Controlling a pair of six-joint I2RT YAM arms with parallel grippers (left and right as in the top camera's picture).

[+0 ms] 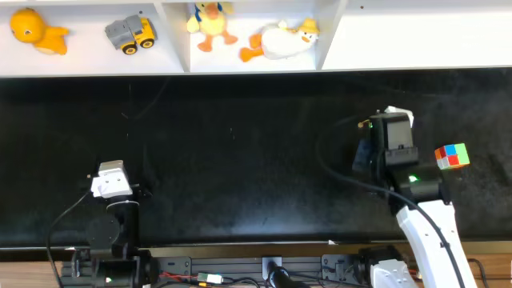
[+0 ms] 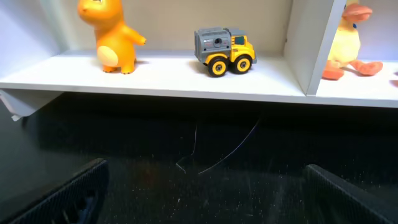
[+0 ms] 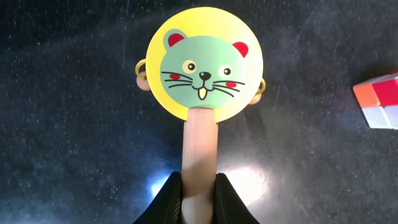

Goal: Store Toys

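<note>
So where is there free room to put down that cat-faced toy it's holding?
The end compartment beside the white duck is bare. The middle one, with it and the yellow duck, is crowded. A gap lies between the orange figure and the truck. The black table's wide middle is open too.

Yellow rattle (image 3: 200,62) with a green cat face, its wooden handle pinched in the right gripper (image 3: 199,199), near a multicolored cube (image 1: 452,156) at mid-right. Along the top stand an orange figure (image 1: 36,32), a grey-yellow truck (image 1: 130,34) and a yellow duck (image 1: 210,22); the white duck (image 1: 280,40) lies down.
</note>
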